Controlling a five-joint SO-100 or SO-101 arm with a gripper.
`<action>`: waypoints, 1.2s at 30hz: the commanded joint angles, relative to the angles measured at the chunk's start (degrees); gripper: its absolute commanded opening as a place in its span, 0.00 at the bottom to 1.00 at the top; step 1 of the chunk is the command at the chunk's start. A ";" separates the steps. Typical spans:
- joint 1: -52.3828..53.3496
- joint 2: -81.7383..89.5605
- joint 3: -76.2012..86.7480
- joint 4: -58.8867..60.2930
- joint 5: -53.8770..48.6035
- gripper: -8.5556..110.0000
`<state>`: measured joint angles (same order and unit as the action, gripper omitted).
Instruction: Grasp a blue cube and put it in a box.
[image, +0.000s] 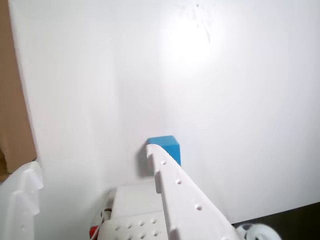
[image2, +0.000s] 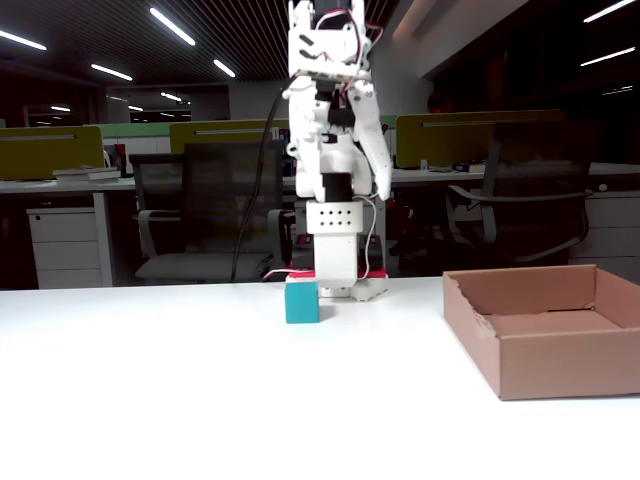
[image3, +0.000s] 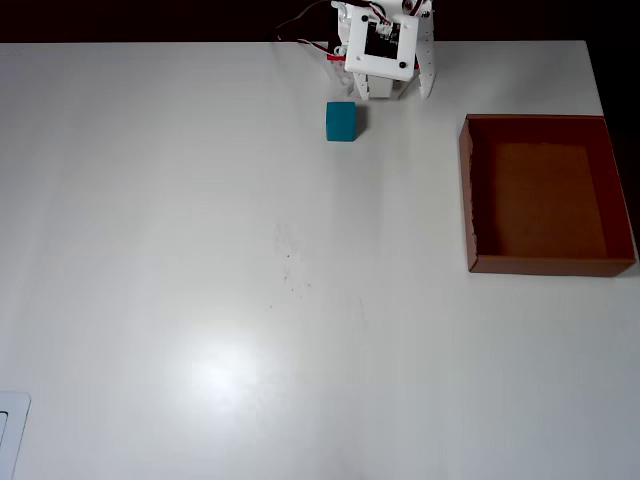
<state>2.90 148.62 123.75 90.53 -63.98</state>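
The blue cube (image: 168, 145) (image2: 301, 301) (image3: 340, 121) rests on the white table close to the arm's base, just left of it in the overhead view. My gripper (image: 92, 160) is open and holds nothing. In the wrist view the cube sits just beyond the tip of the centre finger (image: 175, 185), outside the gap between the fingers. The arm (image2: 332, 150) (image3: 383, 48) stands folded upright at the table's back edge. The brown cardboard box (image2: 560, 362) (image3: 467, 190) lies to the right, apart from the cube, and its floor is bare.
A strip of the box wall (image: 12, 100) shows at the left edge of the wrist view. Red and white cables (image3: 305, 35) run by the base. Office chairs and desks stand behind the table (image2: 200, 400) in the fixed view.
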 joint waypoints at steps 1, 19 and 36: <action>4.75 -2.72 -2.99 0.44 -6.06 0.30; 25.14 -17.14 -5.01 3.60 -24.79 0.34; 26.89 -17.84 9.93 -2.64 -27.16 0.34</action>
<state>29.62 128.67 133.07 89.30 -90.18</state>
